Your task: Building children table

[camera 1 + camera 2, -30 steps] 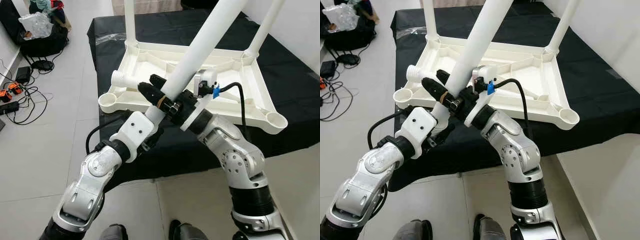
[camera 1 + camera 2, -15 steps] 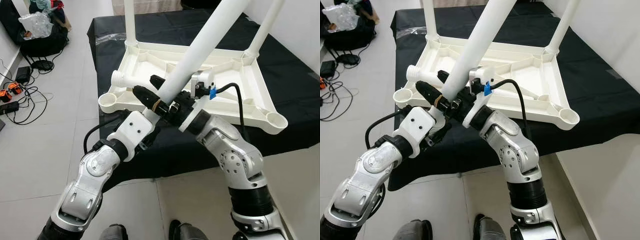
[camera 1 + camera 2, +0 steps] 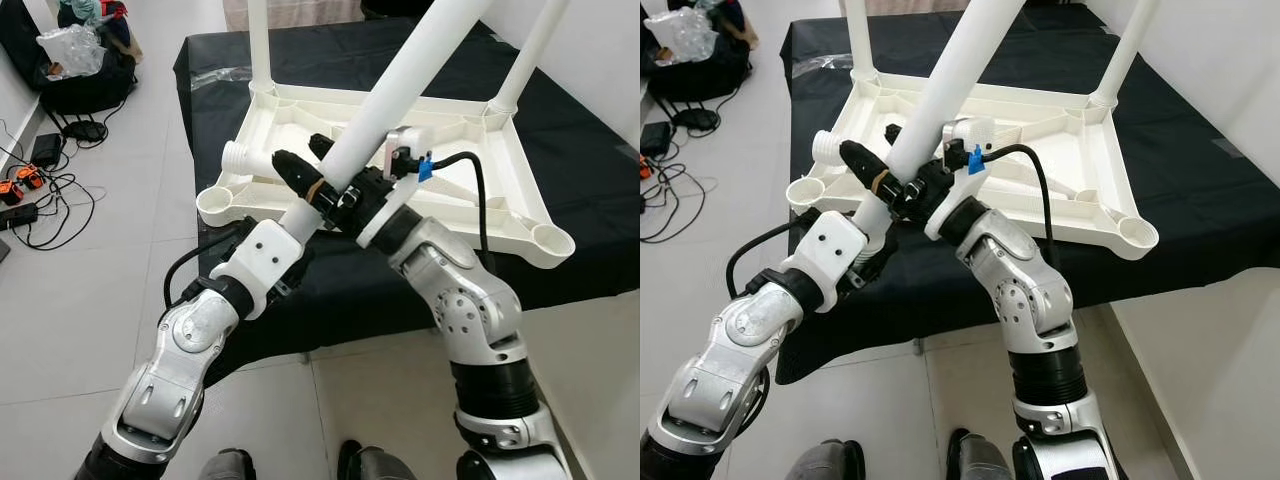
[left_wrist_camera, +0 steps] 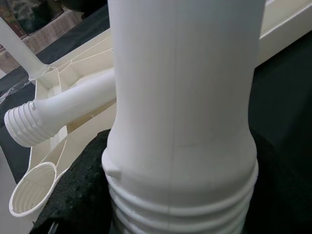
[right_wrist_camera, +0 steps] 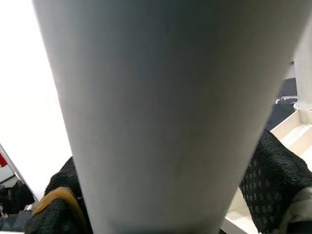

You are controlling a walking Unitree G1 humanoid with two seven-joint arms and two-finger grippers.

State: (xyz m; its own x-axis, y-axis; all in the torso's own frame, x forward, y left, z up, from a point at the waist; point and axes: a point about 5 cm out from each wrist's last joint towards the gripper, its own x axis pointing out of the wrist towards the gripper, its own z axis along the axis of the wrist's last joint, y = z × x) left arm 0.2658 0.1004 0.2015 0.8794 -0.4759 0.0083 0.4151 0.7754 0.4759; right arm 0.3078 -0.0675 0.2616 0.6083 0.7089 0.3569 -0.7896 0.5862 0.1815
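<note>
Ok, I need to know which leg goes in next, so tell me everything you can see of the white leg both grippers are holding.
The held leg is a long, smooth white tube, apparently plastic, widening into a collar with ribbed threads at its lower end. It slants up from lower left to upper right above the upturned tabletop, its top out of view. The left gripper and right gripper are both shut on it near the threaded end, black fingers against it. It is not seated in any socket.
</note>
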